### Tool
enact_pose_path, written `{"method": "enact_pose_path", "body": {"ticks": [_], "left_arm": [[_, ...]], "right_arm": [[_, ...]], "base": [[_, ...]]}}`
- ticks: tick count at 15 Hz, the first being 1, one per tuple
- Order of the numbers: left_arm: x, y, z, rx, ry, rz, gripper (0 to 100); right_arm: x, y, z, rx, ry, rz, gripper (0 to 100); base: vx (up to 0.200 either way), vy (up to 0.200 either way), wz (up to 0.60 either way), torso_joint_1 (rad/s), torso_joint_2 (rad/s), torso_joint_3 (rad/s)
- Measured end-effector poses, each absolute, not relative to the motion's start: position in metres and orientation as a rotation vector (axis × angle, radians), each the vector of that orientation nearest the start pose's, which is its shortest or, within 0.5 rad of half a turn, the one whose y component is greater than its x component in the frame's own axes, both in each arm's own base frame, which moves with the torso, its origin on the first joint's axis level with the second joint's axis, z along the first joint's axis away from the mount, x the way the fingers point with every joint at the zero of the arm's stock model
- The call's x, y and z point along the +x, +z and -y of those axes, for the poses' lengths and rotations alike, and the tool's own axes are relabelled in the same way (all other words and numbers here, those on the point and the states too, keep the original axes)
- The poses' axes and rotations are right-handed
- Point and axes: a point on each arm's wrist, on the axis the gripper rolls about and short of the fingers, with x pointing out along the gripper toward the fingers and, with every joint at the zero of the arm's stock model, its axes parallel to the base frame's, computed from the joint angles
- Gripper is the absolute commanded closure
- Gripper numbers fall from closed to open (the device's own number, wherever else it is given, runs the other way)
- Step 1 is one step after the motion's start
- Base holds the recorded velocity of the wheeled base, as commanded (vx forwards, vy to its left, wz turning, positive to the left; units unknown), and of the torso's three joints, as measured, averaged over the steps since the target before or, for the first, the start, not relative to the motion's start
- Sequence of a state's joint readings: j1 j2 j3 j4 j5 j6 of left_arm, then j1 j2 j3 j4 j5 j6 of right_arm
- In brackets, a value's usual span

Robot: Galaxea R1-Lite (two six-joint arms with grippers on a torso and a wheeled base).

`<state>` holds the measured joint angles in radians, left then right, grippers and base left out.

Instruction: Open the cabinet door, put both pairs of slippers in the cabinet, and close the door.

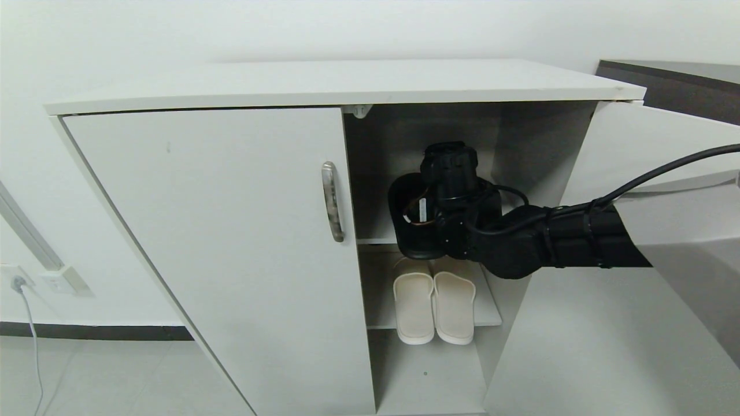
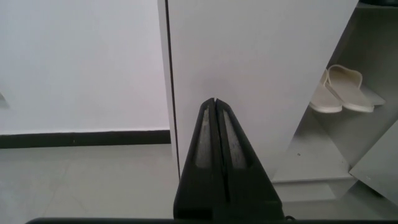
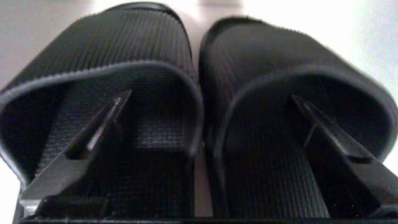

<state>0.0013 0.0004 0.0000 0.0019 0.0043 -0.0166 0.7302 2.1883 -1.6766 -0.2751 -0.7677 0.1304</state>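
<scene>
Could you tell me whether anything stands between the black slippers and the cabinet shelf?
Nothing visible does. The black slippers at the right gripper are already inside the open cabinet at the upper shelf; the white slippers lie on the shelf below.

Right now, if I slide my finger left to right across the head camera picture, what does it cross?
wall socket → closed cabinet door → door handle → black slippers → open cabinet door

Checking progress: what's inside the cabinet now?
White slippers on the lower shelf; black slippers at the right end effector, by the upper shelf. The closed left door hides the rest.
</scene>
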Motion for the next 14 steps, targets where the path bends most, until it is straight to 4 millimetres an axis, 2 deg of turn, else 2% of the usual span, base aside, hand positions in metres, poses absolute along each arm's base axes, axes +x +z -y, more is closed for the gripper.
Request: {"method": "enact_pose_path", "body": {"ticks": [7, 14], "left_arm": [[-0.023, 0.075, 0.000, -0.017, 0.006, -0.002, 100], [-0.023, 0.075, 0.000, -0.017, 0.006, -0.003, 100]], "right_arm": [[0.302, 0.210, -0.283, -0.029, 0.007, -0.161, 0], [0.242, 0.229, -0.260, -0.011, 0.089, -0.142, 0]], "base": [[0.000, 0.000, 0.00, 0.000, 0.00, 0.000], [0.000, 0.000, 0.00, 0.000, 0.00, 0.000]]}}
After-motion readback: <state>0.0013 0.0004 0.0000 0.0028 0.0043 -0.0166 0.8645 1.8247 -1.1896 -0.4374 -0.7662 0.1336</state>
